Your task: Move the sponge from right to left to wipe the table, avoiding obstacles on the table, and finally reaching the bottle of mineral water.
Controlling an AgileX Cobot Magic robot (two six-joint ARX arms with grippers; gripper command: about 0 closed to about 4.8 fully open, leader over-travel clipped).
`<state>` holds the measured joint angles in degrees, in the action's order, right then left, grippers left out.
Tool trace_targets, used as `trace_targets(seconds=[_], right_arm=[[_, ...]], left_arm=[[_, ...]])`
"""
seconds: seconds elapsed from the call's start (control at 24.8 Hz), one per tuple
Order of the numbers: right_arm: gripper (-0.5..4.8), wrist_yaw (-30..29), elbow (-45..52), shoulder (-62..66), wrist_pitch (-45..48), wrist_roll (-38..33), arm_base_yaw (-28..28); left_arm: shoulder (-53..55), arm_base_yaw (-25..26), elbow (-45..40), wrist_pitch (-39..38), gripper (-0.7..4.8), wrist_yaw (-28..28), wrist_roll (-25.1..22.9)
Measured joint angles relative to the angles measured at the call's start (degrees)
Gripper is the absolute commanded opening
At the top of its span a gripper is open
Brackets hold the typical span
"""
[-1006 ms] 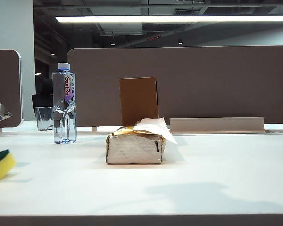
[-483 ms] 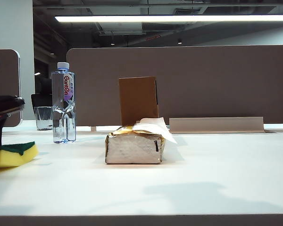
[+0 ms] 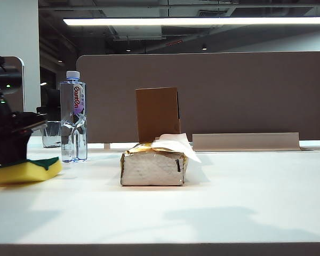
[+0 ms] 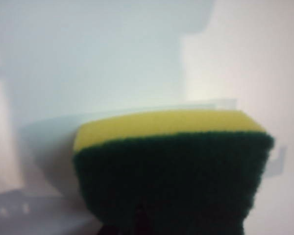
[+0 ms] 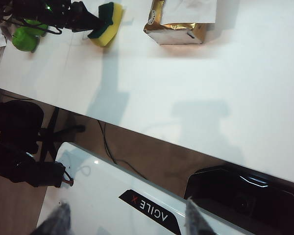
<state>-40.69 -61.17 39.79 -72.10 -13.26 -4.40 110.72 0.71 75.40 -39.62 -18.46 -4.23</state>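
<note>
The left claw (image 3: 21, 154) is pushing the sponge (image 3: 28, 169) at the far left side of the worktop (image 3: 213, 202). Its jaws are shut and pressing on the green top of the sponge, and the yellow side is lying flat on the white worktop. In the left wrist view the sponge (image 4: 171, 166) is filling the lower middle of the picture, green face up.

The bottle of mineral water (image 3: 73, 117) is standing just behind and beside the sponge, close but not touching. It is tall and thin with a dented middle, so it is probably easy to tip. If the claw is pushing the sponge too hard or too fast toward it, the bottle could be falling over and rolling away. A small clear glass (image 3: 51, 134) is sitting behind the bottle, and a falling bottle might be knocking it too.

The tissue pack (image 3: 153, 167) and the brown box (image 3: 158, 114) are sitting in the middle, well apart from the sponge, so they are not looking like trouble now.

The right claw (image 5: 125, 218) is hanging back over the robot's own base, off the near edge of the worktop. Its jaws are standing wide apart and it is holding nothing.
</note>
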Motion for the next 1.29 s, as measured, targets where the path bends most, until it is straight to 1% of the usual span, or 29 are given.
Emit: trace_targets(seconds=[0.2,0.32,0.44,0.52,0.76,0.89,1.05,1.13,1.17,1.29], right_arm=[[3.01,-0.02,0.00,0.00,0.02,-0.24,0.00],[3.01,-0.02,0.00,0.00,0.02,-0.24,0.00],[3.01,-0.02,0.00,0.00,0.02,-0.24,0.00],[3.01,-0.02,0.00,0.00,0.00,-0.26,0.00],[3.01,-0.02,0.00,0.00,-0.02,-0.26,0.00],[3.01,-0.09,0.00,0.00,-0.39,-0.26,0.00],[3.01,-0.77,0.00,0.00,-0.48,-0.26,0.00],[3.01,-0.98,0.00,0.00,-0.48,-0.26,0.00],[3.01,-0.98,0.00,0.00,-0.48,-0.26,0.00],[3.01,-0.98,0.00,-0.02,-0.55,-0.26,0.00]], left_arm=[[5.18,-0.57,6.36,1.75,-0.06,-1.07,1.25],[8.70,-0.61,11.21,2.25,-0.06,-1.77,1.29],[10.47,-0.61,14.16,2.45,-0.06,-1.97,1.49],[11.23,-0.61,15.56,2.82,-0.06,-1.99,1.51],[11.47,-0.63,15.87,3.37,0.00,-1.92,1.51],[11.47,-0.63,15.87,3.19,1.04,-1.92,1.53],[11.43,-0.63,16.06,4.20,1.33,-0.98,1.51],[11.39,-0.66,16.09,4.07,1.76,-0.85,1.51],[11.34,-0.66,16.09,4.02,2.16,-0.87,1.51],[11.04,-0.66,16.17,4.04,2.21,-0.72,1.44]])
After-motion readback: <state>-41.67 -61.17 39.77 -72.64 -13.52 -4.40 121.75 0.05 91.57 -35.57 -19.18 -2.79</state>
